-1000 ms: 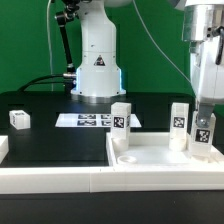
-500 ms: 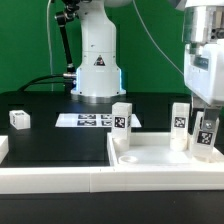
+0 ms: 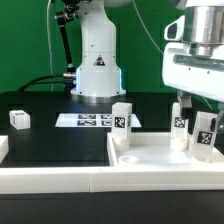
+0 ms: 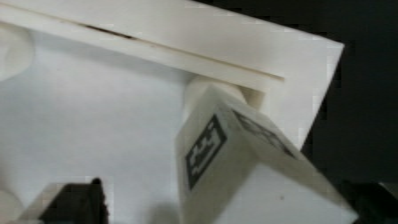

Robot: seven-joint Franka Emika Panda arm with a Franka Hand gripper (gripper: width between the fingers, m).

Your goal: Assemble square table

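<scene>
My end effector hangs above the far end of the square table top, on the exterior view's right. Its body runs off the frame's upper and right edges, so I see only the lower housing and two dark tips. These tips look apart and clamp nothing, though the right one is nearly lost at the picture's border.

The top lies on the black tabletop, just behind the long white rail. Three tagged legs stand upright on it: one near its end on the exterior view's left, one partly covered by my housing, and one right under my tips.

A fourth leg sits loose on the tabletop, well apart. The marker board lies before the arm's base.

The wrist view is blurred: a tagged leg stands by the top's raised rim. Two dark fingertips peek in at the edge.
</scene>
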